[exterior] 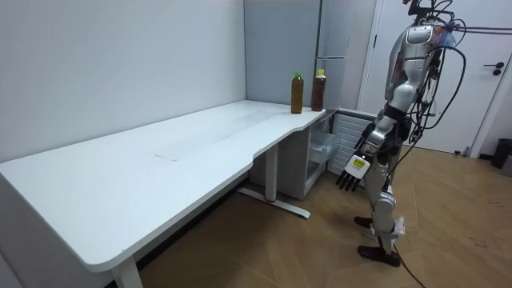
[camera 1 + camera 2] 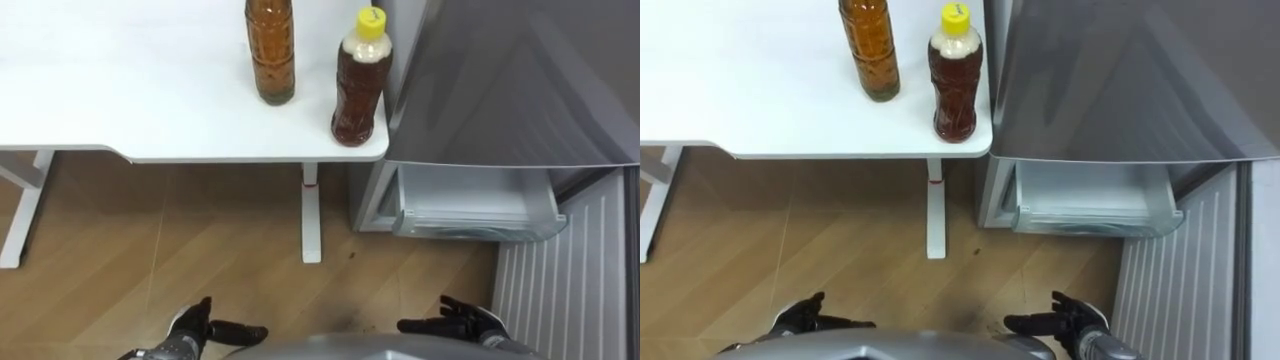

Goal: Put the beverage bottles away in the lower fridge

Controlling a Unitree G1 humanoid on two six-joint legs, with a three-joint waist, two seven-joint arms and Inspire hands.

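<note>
Two brown drinks stand upright at the white tabletop's (image 2: 760, 100) right corner: a tall bottle (image 2: 871, 50) and, nearer the grey fridge (image 2: 1120, 80), a yellow-capped bottle (image 2: 955, 80). Below, a white fridge bin (image 2: 1090, 205) lies exposed. The left hand (image 2: 805, 318) and right hand (image 2: 1070, 320) hang low, fingers relaxed.

No legible text, numbers, labels or signs anywhere

A slim humanoid in silver-grey shells, with dark joints showing between them. Black cables loop down its back, on the side turned away from the white table (image 1: 160, 160), and thin purple straps run off from its shoulders. The left hand (image 2: 205, 328) and right hand (image 2: 465, 322) are black; on the table side, one bears a small white tag. The shins are pale, the feet dark.
</note>
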